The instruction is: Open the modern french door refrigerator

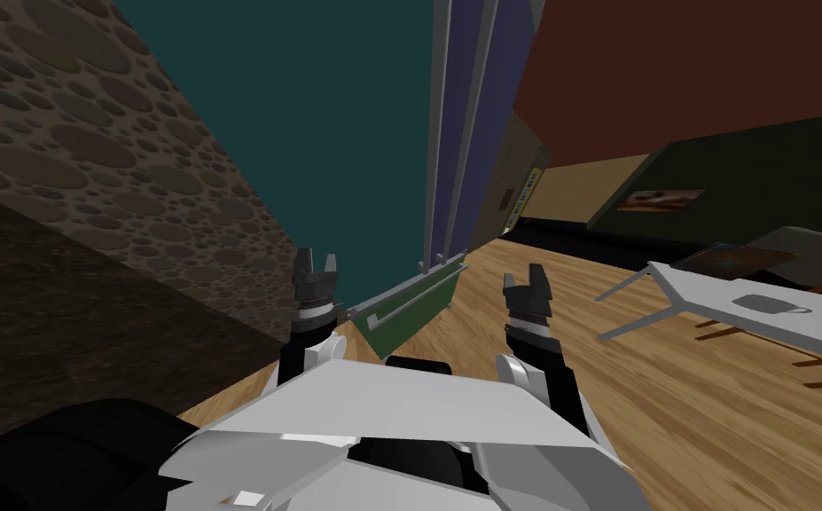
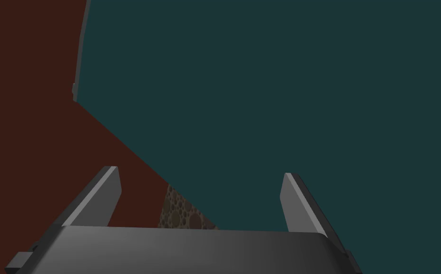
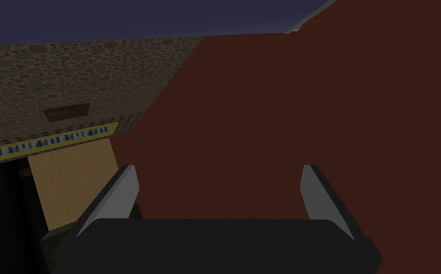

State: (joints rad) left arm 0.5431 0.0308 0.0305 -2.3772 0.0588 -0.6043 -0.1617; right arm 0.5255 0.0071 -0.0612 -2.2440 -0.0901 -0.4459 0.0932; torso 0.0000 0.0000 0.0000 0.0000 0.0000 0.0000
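Note:
The refrigerator stands straight ahead in the head view, with a teal left door (image 1: 311, 133) and a purple-blue right door (image 1: 511, 53). Two long grey vertical handles (image 1: 440, 133) run down the seam between them. Below lies a green drawer (image 1: 409, 306) with a grey bar handle. My left gripper (image 1: 316, 260) is open, raised in front of the teal door's lower part, clear of the handles. In the left wrist view its fingers (image 2: 105, 190) stand wide apart before the teal door (image 2: 286, 95). My right gripper (image 1: 524, 277) is open, right of the drawer; its fingers (image 3: 124, 190) hold nothing.
A pebble-patterned wall (image 1: 90, 133) and a dark brown wall close in on the left. A white table (image 1: 719, 302) with a small grey object stands at the right. Wooden floor (image 1: 666, 426) stretches between the table and the refrigerator.

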